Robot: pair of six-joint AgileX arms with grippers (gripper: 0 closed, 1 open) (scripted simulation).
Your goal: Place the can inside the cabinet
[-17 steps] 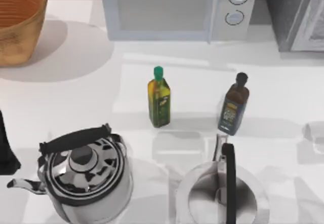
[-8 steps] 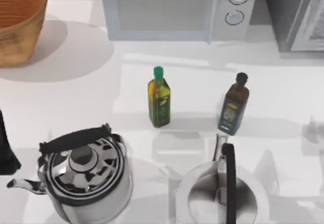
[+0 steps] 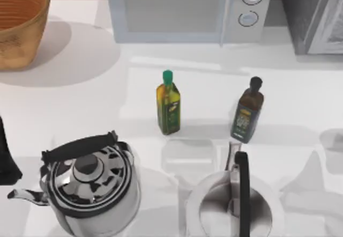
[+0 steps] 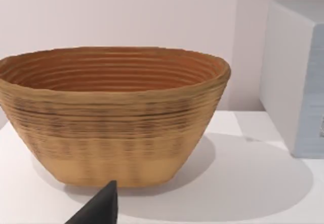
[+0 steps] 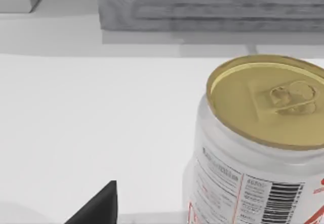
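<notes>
Here right tool (image 5: 96, 206) hovers beside upright can (image 5: 260, 148); finger spread unclear

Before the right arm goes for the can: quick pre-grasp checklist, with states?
1. White can with gold lid upright on the white table: ok.
2. Can seen close in the right wrist view: ok.
3. Right pincer's dark fingertip apart from the can, nothing gripped: ok.
4. Right pincer open wide enough: cannot tell.
5. Grey wood-grain cabinet stands behind the can: ok.
6. Cabinet door open: cannot tell.
</notes>
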